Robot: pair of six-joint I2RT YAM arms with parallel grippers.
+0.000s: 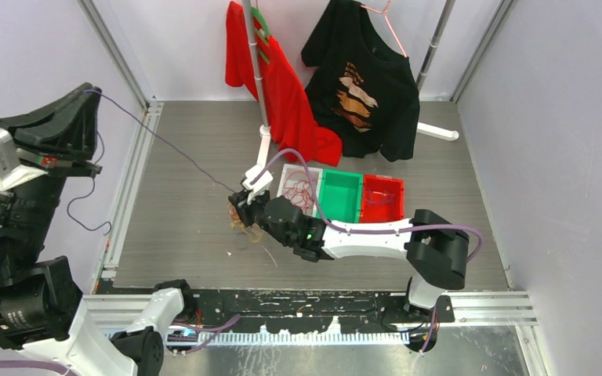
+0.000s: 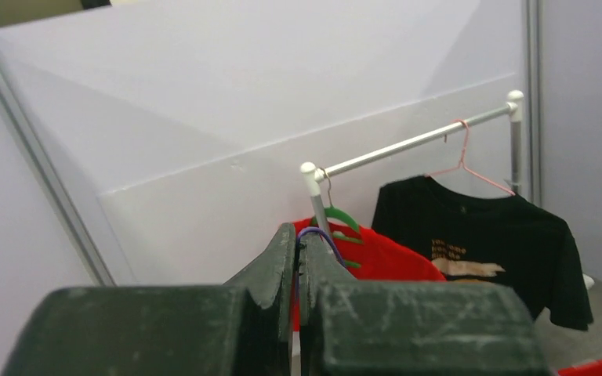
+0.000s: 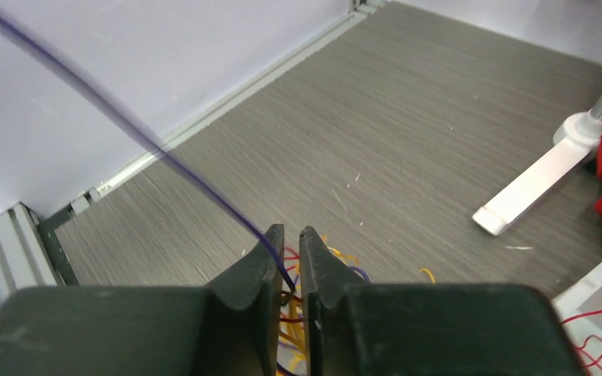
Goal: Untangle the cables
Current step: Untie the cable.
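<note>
The tangled cables hang above the grey counter at the right gripper, its jaws near-closed, grip unclear, while the left gripper, clamped on a taut purple cable, could drag the knot tighter.

The table is matt grey with a fine wood-like grain, edged by ribbed bare-metal rails. The cables look smooth and plastic-sheathed; the purple cable has a slight sheen. The bins are glossy plastic. The red shirt and black shirt are soft matt cloth (the black one printed). The rack is polished metal tube. The left fingers are dark matt plastic, scuffed.
</note>
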